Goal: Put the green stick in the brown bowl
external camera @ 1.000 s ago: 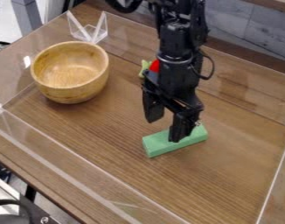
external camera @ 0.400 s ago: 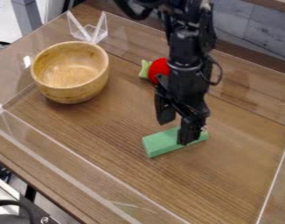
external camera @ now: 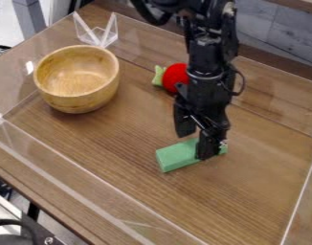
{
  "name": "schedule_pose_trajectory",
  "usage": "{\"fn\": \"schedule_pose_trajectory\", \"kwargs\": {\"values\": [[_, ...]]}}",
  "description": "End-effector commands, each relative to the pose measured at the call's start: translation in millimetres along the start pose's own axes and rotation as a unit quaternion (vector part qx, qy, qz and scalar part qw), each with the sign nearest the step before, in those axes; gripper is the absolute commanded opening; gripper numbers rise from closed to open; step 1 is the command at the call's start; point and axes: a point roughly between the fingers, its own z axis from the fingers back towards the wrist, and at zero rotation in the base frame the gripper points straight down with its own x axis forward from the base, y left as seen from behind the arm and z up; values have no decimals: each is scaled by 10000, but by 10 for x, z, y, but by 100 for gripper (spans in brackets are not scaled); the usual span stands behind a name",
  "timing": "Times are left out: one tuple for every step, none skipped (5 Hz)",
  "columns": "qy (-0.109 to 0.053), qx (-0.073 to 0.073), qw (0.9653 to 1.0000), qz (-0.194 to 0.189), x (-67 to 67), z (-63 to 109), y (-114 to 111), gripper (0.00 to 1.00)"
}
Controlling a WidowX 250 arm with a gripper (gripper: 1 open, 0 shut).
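Grabbing hasn't happened yet from where I'm standing: the black robot gripper (external camera: pixel 204 134) hangs pointing straight down over the far end of the flat light-green rectangular block (external camera: pixel 190 155), fingers spread wide and holding nothing. That green stick lies flat on the dark wood tabletop (external camera: pixel 107 163), towards the right side, with the round light-brown wooden bowl (external camera: pixel 77 78) well apart from it off to the upper left and sitting empty. A red round toy (external camera: pixel 175 74) with a bit of green on it sits just behind the arm, not part of the job. To do this bit well, I'd say the fingers need to straddle the block across its narrow width, not along its length, and go low enough that the pads land on the side faces rather than skidding over the top. Centering more towards the middle of the stick would probably keep it from tipping when lifted, since right now the gripper looks biased to one end. Compared with a second ago, the arm has shifted a little to the right and dropped a touch, the wrist has twisted a bit, and more of the red toy shows now; block and bowl haven't budged.
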Motion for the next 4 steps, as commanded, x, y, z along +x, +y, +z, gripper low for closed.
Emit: {"fn": "schedule_pose_trajectory", "kwargs": {"values": [[-214,57,9994,-253,37,-60,37,100],[-208,46,9992,-339,-19,-114,58,100],[-241,30,9983,-531,-30,-100,-11,100],[-290,27,9972,-688,-40,-69,-99,100]]}}
